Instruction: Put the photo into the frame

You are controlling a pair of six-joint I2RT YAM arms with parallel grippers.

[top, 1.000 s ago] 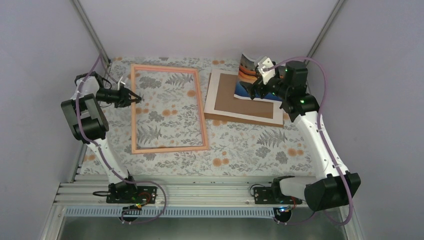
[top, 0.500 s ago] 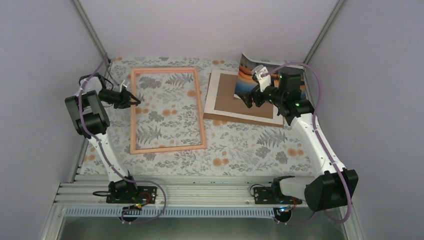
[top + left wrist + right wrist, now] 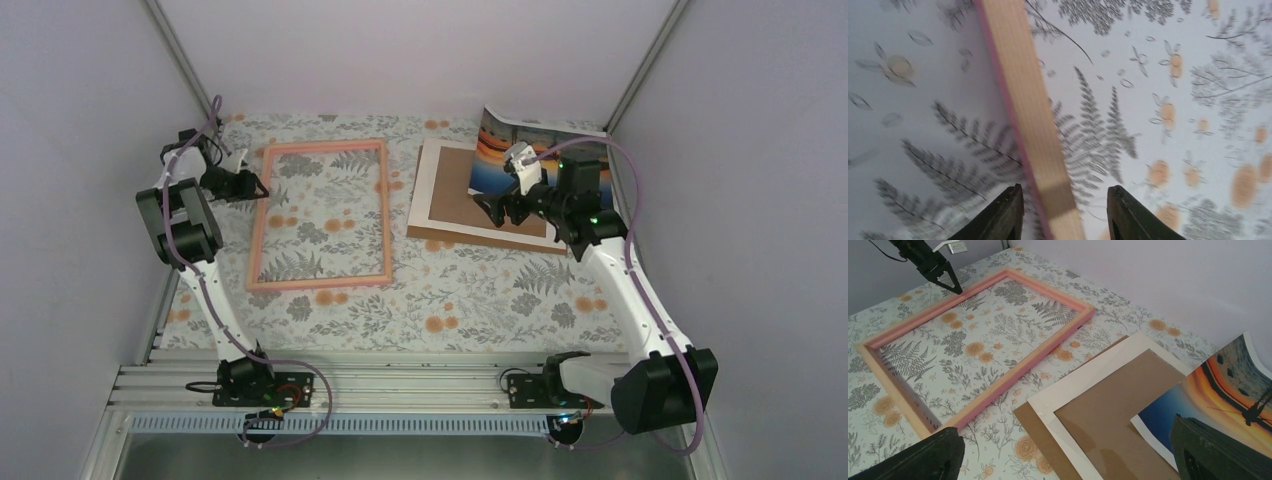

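Observation:
The pink frame [image 3: 320, 283] lies flat on the flowered cloth at the left. My left gripper [image 3: 255, 186] is at the frame's left bar. In the left wrist view its fingers [image 3: 1003, 215] stand open on either side of that bar [image 3: 1033, 125], with a gap on each side. The photo [image 3: 500, 150], an orange sunset over blue water, rests with its near corner on the brown board and curls up towards the back wall. My right gripper [image 3: 497, 210] hovers wide open over the board, just in front of the photo [image 3: 1218, 395], holding nothing.
A white mat [image 3: 430, 195] lies on the brown backing board [image 3: 500, 205], right of the frame [image 3: 1018, 372]. Grey walls close in at the back and on both sides. My left gripper [image 3: 955, 288] shows at the top left of the right wrist view.
The frame has slid left and a little towards the back. My left gripper drew back left with it and its jaws have opened off the bar. My right gripper shifted slightly towards the front, away from the photo.

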